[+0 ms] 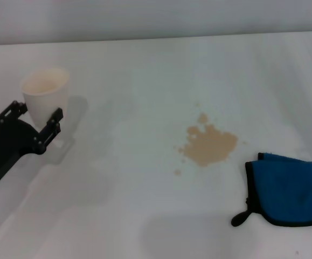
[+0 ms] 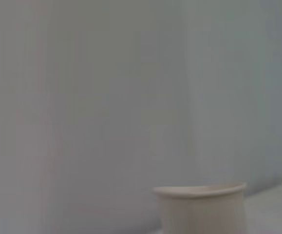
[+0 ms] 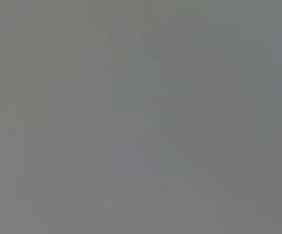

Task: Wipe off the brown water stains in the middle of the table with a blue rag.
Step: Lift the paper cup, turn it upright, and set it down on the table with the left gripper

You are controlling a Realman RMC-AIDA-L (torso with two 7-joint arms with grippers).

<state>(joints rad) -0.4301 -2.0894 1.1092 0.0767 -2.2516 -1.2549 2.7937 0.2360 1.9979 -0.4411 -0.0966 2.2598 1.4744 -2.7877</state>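
Blue rag (image 1: 285,191) nearest, low at the right edge of the white tabletop (image 1: 145,216), folded square, dark edging, black loop tab pointing toward the left near corner. Brown water stains (image 1: 209,144) just left of and slightly beyond the rag, near mid-tabletop, an irregular tan blotch with small specks scattered on its left side; rag and stains apart, not touching. Left pincer (image 1: 34,121) far left, well apart from both, its two black fingers closed around the lower body of an upright cream paper cup (image 1: 45,97). Left wrist view shows the cup's rim (image 2: 199,190) and upper body only. Right pincer not seen in any view.
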